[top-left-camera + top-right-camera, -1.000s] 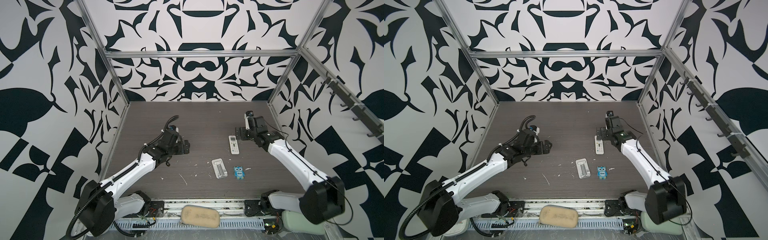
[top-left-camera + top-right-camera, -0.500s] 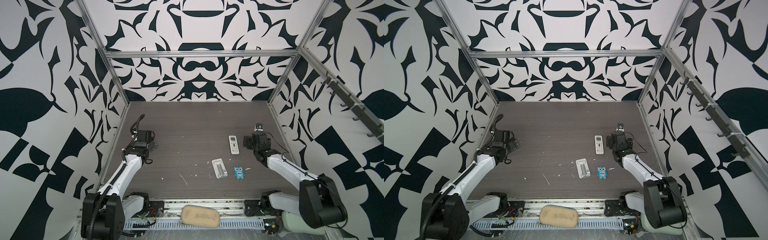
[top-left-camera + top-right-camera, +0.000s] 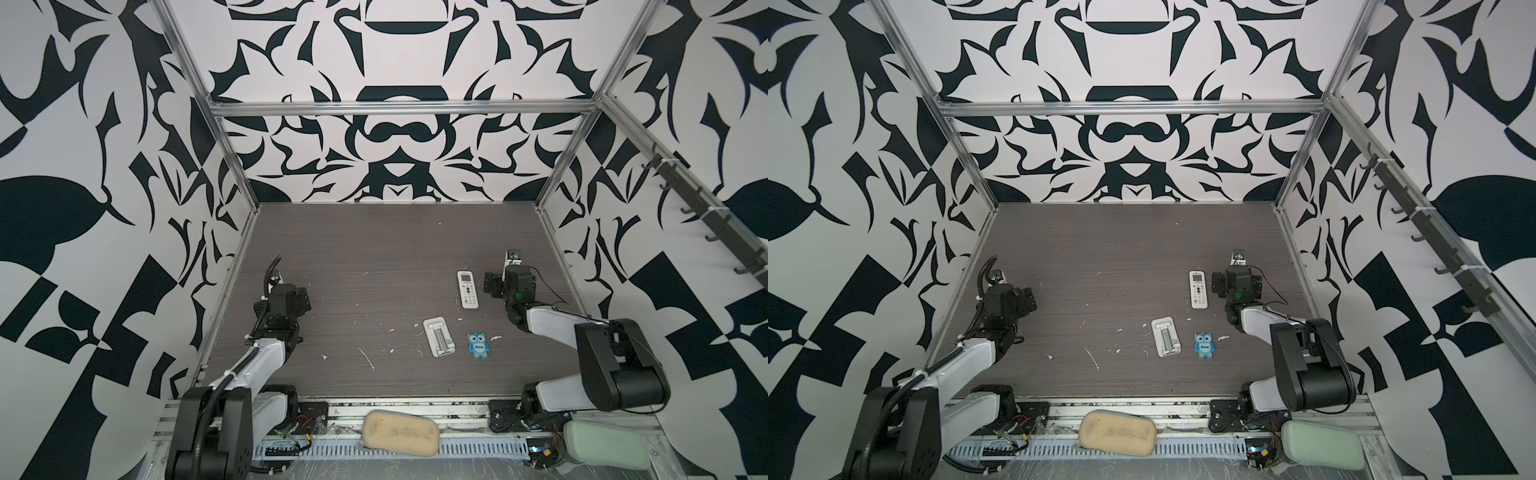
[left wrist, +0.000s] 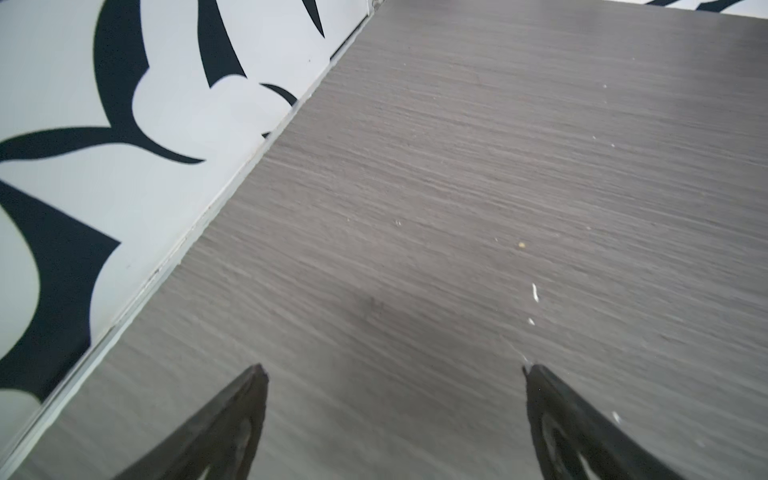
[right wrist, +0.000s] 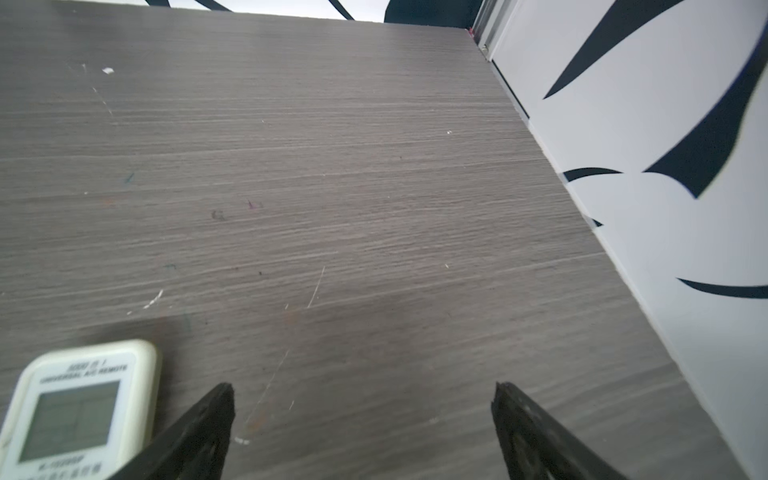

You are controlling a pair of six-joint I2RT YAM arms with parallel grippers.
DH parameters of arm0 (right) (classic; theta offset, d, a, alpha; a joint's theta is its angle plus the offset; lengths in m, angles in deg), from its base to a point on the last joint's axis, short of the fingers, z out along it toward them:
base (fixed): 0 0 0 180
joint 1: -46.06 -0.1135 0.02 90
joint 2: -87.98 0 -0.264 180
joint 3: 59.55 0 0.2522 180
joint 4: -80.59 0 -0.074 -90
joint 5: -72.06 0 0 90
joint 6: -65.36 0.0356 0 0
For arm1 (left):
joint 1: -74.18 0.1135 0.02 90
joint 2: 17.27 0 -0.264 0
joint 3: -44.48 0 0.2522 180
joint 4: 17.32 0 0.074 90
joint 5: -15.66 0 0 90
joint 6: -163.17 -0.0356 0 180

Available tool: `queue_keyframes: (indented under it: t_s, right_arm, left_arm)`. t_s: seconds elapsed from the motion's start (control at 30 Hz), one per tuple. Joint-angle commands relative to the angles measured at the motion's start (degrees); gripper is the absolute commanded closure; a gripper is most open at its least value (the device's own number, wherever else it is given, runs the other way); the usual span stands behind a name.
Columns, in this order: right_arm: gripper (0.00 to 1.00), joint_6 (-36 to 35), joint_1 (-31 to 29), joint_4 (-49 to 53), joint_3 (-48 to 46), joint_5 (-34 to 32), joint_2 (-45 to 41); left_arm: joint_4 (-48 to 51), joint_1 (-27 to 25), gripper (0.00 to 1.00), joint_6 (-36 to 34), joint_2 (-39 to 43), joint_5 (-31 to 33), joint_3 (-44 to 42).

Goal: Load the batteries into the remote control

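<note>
**Q:** What is shown on the left?
**A:** Twelve o'clock is taken as the far wall in both top views. The left gripper point(image 4: 393, 370) is found at nine o'clock on the dark grey wood-grain table point(image 3: 374, 249), near the black-and-white patterned side wall point(image 4: 104, 166). Its fingers point(image 4: 232, 415) are seen spread wide over bare tabletop.

**Q:** Where is the task's thing placed?
**A:** The slim white rectangular remote control point(image 3: 467, 289) is laid flat at three o'clock, buttons up, with its grey screen end pointed to twelve. At seven o'clock from it, apart, a white ribbed rectangular stand point(image 3: 439, 336) is laid. A small blue owl figure point(image 3: 478, 345) marked "One" is set near the stand, at the stand's three o'clock.

**Q:** And on the right?
**A:** The right gripper point(image 5: 362, 386) is held just beside the remote control, at its three o'clock, with the fingers spread wide over bare tabletop. In the right wrist view the screen end is shown outside the fingers, next to one of them; whether it is touched cannot be told. Along the near rail, a tan oblong foam pad point(image 3: 400, 433) is seen at six o'clock and a pale green cushion point(image 3: 604, 442) at five.
</note>
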Motion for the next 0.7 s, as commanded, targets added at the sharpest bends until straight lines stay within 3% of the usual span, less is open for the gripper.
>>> queue_keyframes:
  t_s: [0.0,0.17,0.3,0.4,0.47,0.67]
  right_arm:
    - [0.00,-0.7,1.8,-10.0,-0.3,6.4,2.6]
    - [0.00,-2.0,3.3,-10.2,-0.1,14.0,3.8]
    - [0.00,-2.2,3.4,-12.2,-1.5,14.2,3.5]
    - [0.00,-2.2,3.4,-14.4,-2.5,13.7,3.9]
    - [0.00,-2.0,3.3,-26.0,-7.1,14.4,6.2]
    - [0.00,-2.4,2.7,-22.9,-6.4,13.0,5.6]
  left_arm:
    - [-17.0,1.1,0.01,-4.4,-6.2,-3.0,1.8]
    - [-27.7,2.4,0.01,-5.3,-17.2,-7.5,4.4]
    - [-39.8,4.1,0.01,-5.0,-25.2,-10.0,2.1]
    - [-33.9,4.6,0.01,-4.0,-23.4,-11.8,3.4]
    - [-36.4,4.9,0.01,-4.1,-24.5,-11.7,3.1]
    - [-35.8,4.9,0.01,-4.1,-24.2,-11.7,3.0]
